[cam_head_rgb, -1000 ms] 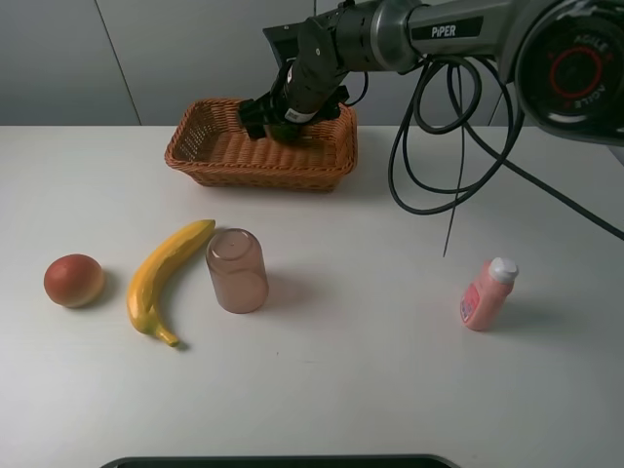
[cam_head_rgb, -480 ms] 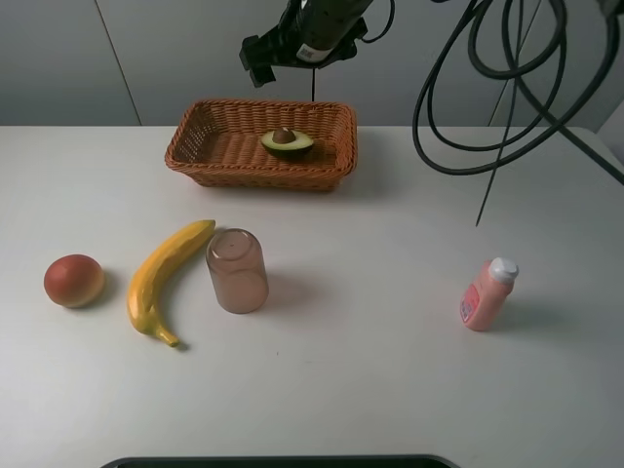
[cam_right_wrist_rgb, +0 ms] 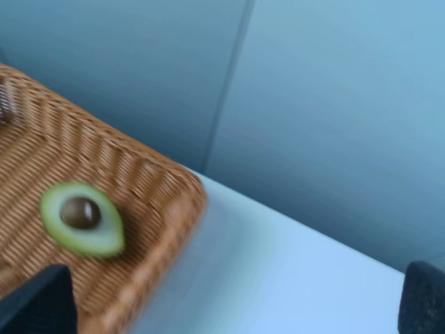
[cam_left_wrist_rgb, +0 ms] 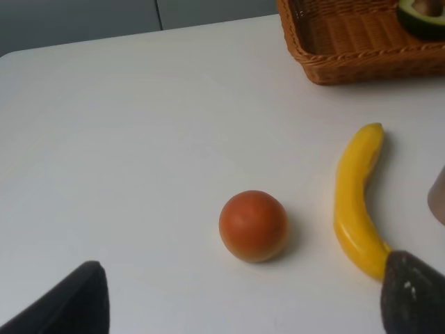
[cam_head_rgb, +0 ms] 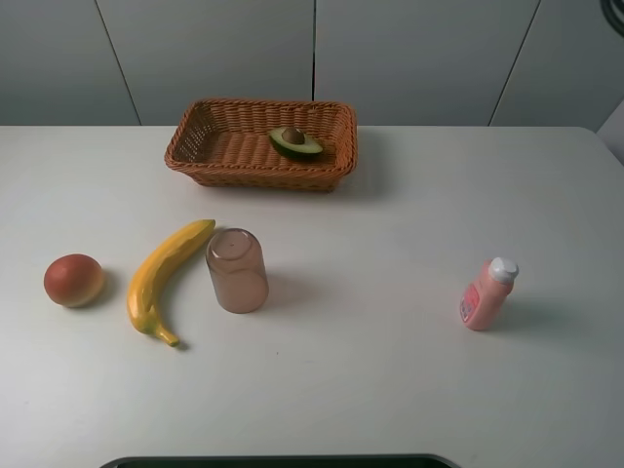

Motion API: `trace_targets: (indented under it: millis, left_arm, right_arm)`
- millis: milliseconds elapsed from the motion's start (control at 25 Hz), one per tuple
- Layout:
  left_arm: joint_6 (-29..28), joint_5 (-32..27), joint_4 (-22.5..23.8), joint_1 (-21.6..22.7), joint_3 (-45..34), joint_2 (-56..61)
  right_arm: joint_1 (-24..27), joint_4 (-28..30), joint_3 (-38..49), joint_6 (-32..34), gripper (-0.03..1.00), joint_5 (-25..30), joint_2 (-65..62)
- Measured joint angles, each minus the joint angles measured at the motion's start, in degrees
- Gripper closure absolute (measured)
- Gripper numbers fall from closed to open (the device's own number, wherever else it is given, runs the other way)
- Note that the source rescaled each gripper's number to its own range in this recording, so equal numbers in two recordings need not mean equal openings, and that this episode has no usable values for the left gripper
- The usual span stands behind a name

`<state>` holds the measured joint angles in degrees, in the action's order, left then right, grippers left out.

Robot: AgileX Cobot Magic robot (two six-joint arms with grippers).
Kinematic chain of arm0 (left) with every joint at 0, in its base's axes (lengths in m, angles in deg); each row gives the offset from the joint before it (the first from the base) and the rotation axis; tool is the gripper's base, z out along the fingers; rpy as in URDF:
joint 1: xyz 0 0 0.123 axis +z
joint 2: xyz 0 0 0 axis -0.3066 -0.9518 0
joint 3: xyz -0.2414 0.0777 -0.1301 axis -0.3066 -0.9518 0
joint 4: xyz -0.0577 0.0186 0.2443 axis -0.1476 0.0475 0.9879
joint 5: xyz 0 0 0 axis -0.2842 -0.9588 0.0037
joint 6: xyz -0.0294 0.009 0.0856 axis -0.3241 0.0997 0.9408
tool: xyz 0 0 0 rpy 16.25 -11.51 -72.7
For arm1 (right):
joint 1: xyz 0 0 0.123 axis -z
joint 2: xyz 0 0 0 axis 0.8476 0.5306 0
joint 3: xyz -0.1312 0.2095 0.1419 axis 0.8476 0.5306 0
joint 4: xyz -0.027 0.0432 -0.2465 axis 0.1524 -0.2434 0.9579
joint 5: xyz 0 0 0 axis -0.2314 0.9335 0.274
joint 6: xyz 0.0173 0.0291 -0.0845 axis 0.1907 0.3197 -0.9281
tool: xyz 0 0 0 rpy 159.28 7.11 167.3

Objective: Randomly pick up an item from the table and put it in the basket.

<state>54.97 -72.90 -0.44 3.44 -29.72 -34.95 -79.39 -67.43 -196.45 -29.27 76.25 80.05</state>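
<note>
no text, brand or number can be read anywhere; the pink bottle (cam_head_rgb: 487,295) on the table (cam_head_rgb: 370,370) has a paler patch on its front, too small to make out, and neither wrist view shows it, so it cannot be placed against the jaws.

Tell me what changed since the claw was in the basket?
The right claw let go of the halved green avocado in the brown woven wicker basket, then rose out of the high view. The avocado turned slightly. The yellow banana, round reddish-orange fruit, upturned pink cup and pink bottle stayed put.
</note>
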Motion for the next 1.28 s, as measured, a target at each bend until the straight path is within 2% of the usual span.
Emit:
trace_targets:
  millis: [320,520,800,1280]
  left_arm:
    - [0.00,0.00,0.00,0.00,0.00,0.00]
    - [0.00,0.00,0.00,0.00,0.00,0.00]
    - [0.00,0.00,0.00,0.00,0.00,0.00]
    - [-0.39,0.00,0.00,0.00,0.00,0.00]
  right_arm:
    - [8.11,1.74,0.00,-3.25,-0.03,11.50,-13.13]
    - [13.58,2.80,3.42,-4.21,-0.03,12.82,-22.74]
    - [22.16,3.05,15.11,-5.49,-0.03,13.40,-37.88]
    - [22.95,0.39,40.64,-4.20,-0.03,13.15,-66.43]
